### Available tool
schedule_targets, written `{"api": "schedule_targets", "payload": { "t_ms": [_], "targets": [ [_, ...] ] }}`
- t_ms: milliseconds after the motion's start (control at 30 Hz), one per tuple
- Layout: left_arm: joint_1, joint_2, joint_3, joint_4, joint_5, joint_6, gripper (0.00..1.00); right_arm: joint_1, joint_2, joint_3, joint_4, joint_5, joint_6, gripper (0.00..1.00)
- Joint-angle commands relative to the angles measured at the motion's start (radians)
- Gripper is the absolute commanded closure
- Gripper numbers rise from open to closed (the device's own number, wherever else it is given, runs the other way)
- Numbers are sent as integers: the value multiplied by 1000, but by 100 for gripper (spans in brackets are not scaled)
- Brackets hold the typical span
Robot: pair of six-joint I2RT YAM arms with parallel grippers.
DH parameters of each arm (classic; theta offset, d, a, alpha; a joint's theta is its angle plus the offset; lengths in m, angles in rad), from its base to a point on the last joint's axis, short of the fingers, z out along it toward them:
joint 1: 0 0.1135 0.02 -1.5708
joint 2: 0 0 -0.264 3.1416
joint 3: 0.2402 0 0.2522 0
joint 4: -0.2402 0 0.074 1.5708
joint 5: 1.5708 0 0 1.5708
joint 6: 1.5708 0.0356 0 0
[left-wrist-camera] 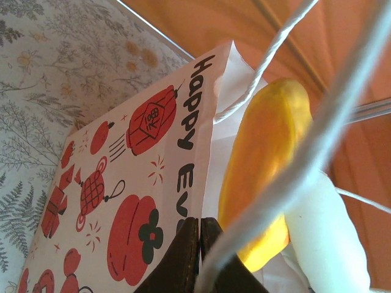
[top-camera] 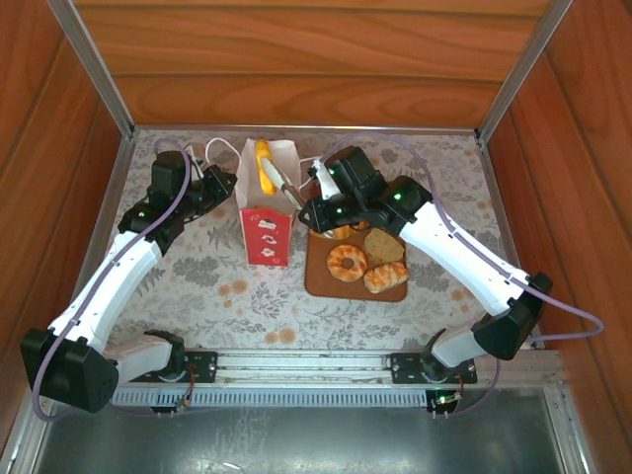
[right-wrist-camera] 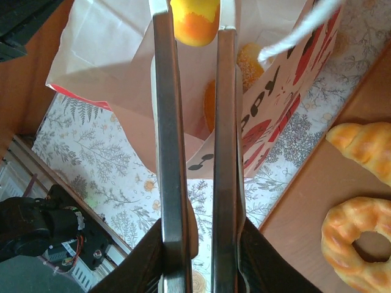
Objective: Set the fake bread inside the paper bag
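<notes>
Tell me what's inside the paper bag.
A long yellow roll, pinched by the tongs in the right gripper, sits in the mouth; a round bun lies deeper. The paper bag hides its own bottom behind its walls.

Yellow roll (right-wrist-camera: 195, 27) (orange-tipped) clamped in the right hand's tongs, over paper bag (right-wrist-camera: 104, 61).

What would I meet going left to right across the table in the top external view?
left gripper → paper bag → ring doughnut → tan slice
</notes>
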Motion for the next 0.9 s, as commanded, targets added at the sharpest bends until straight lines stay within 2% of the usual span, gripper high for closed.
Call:
{"api": "schedule_targets", "payload": {
  "t_ms": [0,167,300,433,600,733,867],
  "targets": [
    [-4,-4,-4,14,3,11,91,10,3,20,-6,-14,7,69],
    [-4,-11,-7,14,3,15,91,10,0,41,-22,9,-7,58],
    [-5,-13,-3,13,-2,20,90,10,-5,68,-44,37,-22,55],
    [-4,-12,4,12,-5,29,73,9,-26,86,-27,54,-43,56],
    [-2,-21,14,-3,-20,51,62,4,-32,129,-34,64,-69,58],
    [0,-41,16,-11,-45,86,43,-9,-49,159,-35,53,-87,58],
    [8,-59,10,-18,-79,118,30,-36,-58,216,-42,17,-94,59]
  ]
}}
